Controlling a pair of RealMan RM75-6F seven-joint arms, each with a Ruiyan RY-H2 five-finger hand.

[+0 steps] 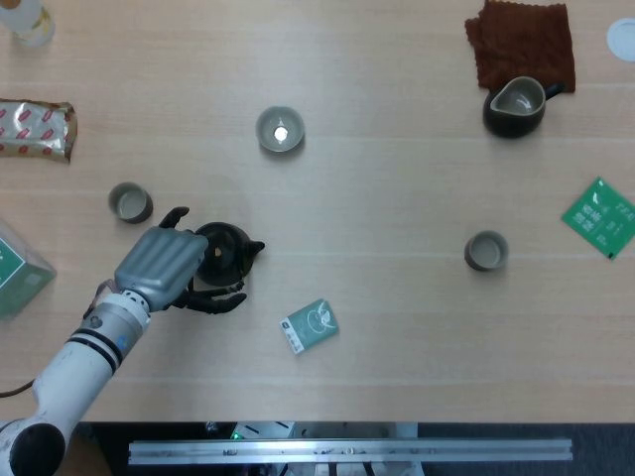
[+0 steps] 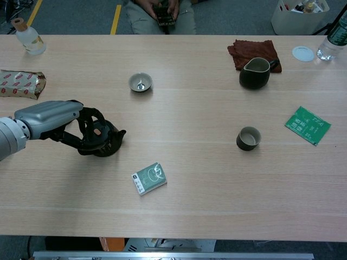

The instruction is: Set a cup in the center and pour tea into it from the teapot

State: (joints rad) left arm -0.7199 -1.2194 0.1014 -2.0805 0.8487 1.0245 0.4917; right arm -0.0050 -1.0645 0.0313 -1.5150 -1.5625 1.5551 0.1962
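Note:
The dark teapot (image 1: 226, 253) (image 2: 101, 139) stands on the table at the left, lid showing, spout to the right. My left hand (image 1: 164, 263) (image 2: 51, 116) sits just left of it, thumb on the far side and dark fingers (image 1: 216, 297) spread along the near side. It does not plainly grip the pot. A grey-brown cup (image 1: 486, 250) (image 2: 248, 138) stands right of centre. Another small cup (image 1: 130, 202) is far-left of the hand, and a pale shallow cup (image 1: 280, 129) (image 2: 140, 82) lies further back. My right hand is not in view.
A dark pitcher (image 1: 514, 106) (image 2: 255, 73) stands at the back right, against a brown cloth (image 1: 521, 40). Green packets lie near the front (image 1: 311, 326) and at the right (image 1: 599, 216). A snack pack (image 1: 35, 130), a green box (image 1: 15, 268) and a bottle (image 2: 30, 38) line the left.

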